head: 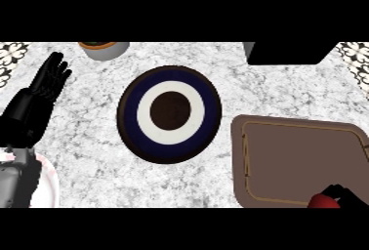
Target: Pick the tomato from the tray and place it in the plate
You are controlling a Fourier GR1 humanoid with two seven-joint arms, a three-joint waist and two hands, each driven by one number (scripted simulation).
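I'm at the pick: my right robot hand curls around the tomato at the tray's five o'clock corner. Next I must lift and carry it toward ten o'clock onto the plate; my left robot hand rests spread at nine o'clock.

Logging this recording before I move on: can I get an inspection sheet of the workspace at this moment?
Surface: marble counter, speckled grey.
Job's things: tomato at the brown tray's near edge; ringed plate holds nothing.
Clutter: pot and dark box at the far edge.
Hands: right hand curled on the tomato; left hand open, resting at the left.
Cables: nothing seen.
Surroundings: patterned tiles at the far corners.
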